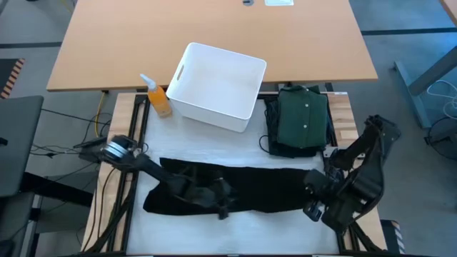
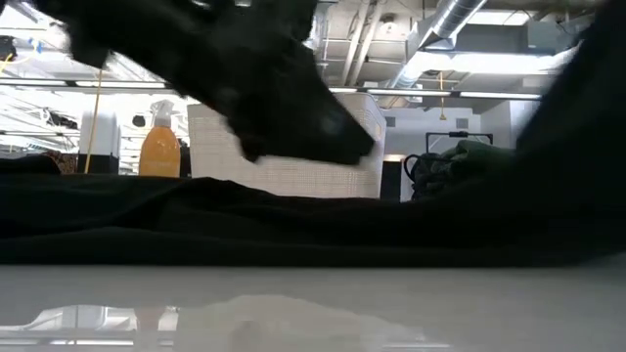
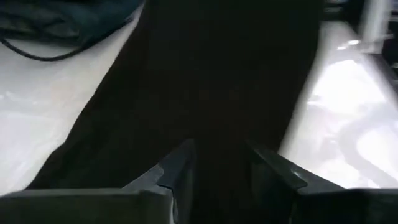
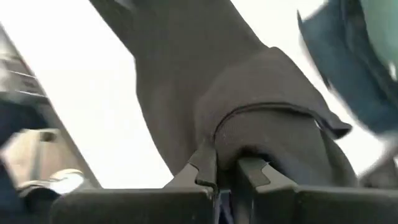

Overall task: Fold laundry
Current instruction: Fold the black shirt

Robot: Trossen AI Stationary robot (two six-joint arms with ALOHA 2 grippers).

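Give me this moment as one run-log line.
black garment flat, spread across table | right gripper shut on garment's right end | left gripper over garment's middle, jaws apart | green shirt folded, far right

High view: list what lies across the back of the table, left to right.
Orange spray bottle → white bin → folded green shirt on a dark pile.
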